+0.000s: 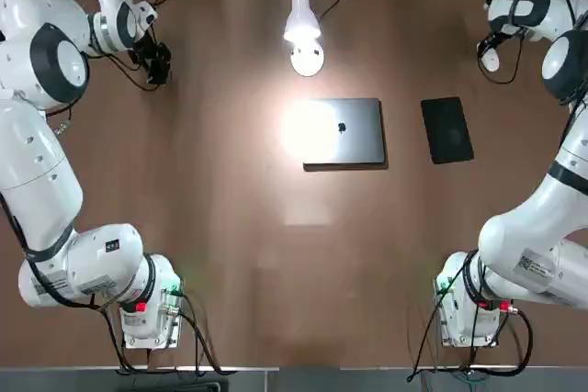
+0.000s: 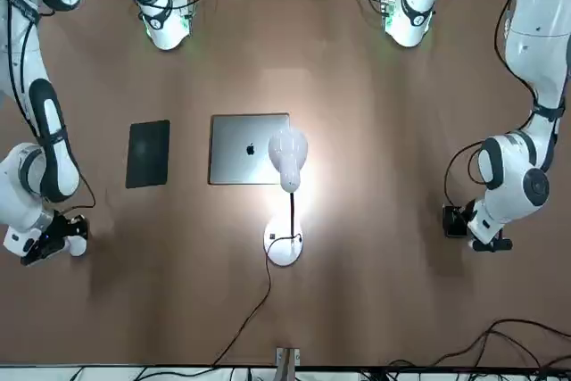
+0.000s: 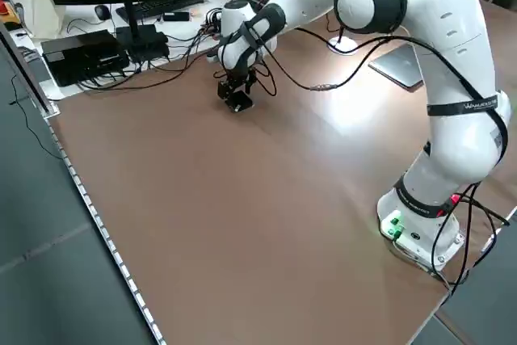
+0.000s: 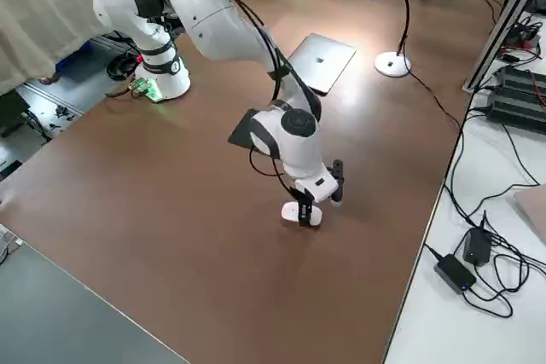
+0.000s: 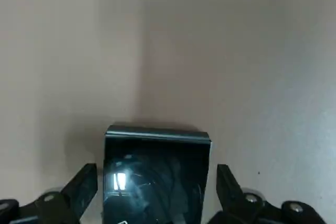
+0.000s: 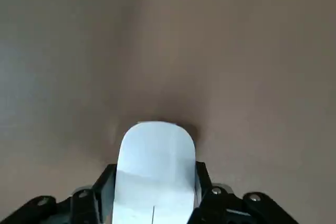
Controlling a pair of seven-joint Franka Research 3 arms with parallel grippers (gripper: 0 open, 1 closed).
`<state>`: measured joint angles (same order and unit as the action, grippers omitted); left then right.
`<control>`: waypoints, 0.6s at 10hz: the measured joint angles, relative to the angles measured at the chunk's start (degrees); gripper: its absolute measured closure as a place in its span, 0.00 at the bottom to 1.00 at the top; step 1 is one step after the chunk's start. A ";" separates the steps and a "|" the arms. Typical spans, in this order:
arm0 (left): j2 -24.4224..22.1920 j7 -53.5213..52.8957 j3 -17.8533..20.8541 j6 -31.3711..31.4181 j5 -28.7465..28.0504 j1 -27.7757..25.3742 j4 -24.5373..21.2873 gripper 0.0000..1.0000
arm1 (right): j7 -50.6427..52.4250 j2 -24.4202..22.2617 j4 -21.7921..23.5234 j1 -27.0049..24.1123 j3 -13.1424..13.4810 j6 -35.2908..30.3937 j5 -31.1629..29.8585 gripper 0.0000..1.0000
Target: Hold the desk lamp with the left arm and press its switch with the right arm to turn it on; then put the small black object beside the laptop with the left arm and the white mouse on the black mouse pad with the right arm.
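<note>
Risk centres on the two pickups. Left hand (image 5: 152,203) stands released, fingers straddling the small black glossy box (image 5: 153,174) at the desk's far left corner without clamping it; closing off-centre could push the box aside. Right hand (image 6: 152,203) is clenched on the flat white mouse (image 6: 156,166) at the far right corner; its smooth shell may slip on lifting. White desk lamp (image 1: 301,29) is lit. Silver closed laptop (image 1: 344,132) and black mouse pad (image 1: 446,129) lie well apart from both hands.
</note>
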<state>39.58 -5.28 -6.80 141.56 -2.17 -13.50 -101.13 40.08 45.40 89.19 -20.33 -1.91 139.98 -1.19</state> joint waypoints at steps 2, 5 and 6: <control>0.32 0.00 0.00 0.27 0.00 0.14 0.00 0.03 | -3.59 -1.78 -0.01 1.28 -1.27 -4.07 0.06 0.36; 0.25 0.00 0.04 0.38 -0.12 0.24 -0.04 0.20 | -14.39 -11.44 9.04 6.44 -1.64 -5.58 0.12 0.36; -0.13 0.00 0.03 0.39 -0.12 0.26 -0.35 0.20 | -18.70 -16.15 14.75 8.43 -1.69 -5.11 0.14 0.36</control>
<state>39.45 -5.28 -6.77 141.95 -2.30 -13.24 -101.48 21.37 29.25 103.94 -11.90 -3.60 134.87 -1.06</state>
